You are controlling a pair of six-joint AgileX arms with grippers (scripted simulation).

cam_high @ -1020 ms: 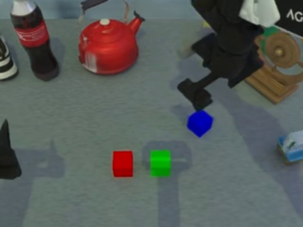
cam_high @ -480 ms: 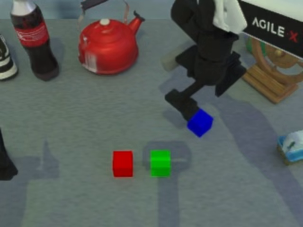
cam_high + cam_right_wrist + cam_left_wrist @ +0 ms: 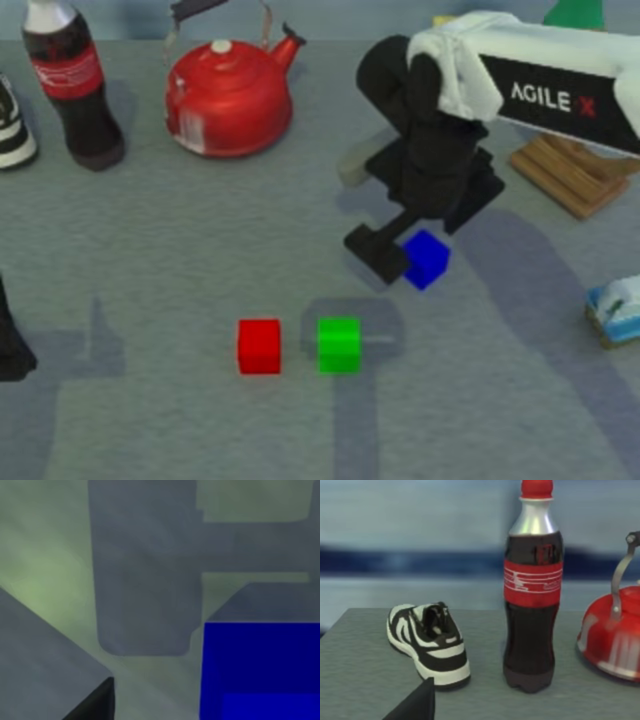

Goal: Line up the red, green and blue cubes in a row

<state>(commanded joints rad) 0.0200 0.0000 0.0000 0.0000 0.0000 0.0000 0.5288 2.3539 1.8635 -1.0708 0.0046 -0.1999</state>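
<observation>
The red cube (image 3: 259, 346) and the green cube (image 3: 338, 344) sit side by side near the table's front middle, a small gap between them. Behind them and to the right lies the blue cube (image 3: 427, 258), turned at an angle. My right gripper (image 3: 412, 243) hangs open right over it, with one dark finger (image 3: 378, 252) just left of the cube and the other hidden under the arm. In the right wrist view the blue cube (image 3: 260, 670) fills one side, and a fingertip (image 3: 100, 702) stands apart from it. My left gripper (image 3: 10, 350) is parked at the table's left edge, open.
A red kettle (image 3: 230, 95) and a cola bottle (image 3: 70, 80) stand at the back left, with a striped shoe (image 3: 12, 130) beside them. A wooden stand (image 3: 570, 175) is at the back right. A small blue-and-white object (image 3: 615, 312) lies at the right edge.
My right arm has swung left and come down, so its finger now sits beside the blue cube. The left gripper has drawn back toward the left edge. No cube has moved.
</observation>
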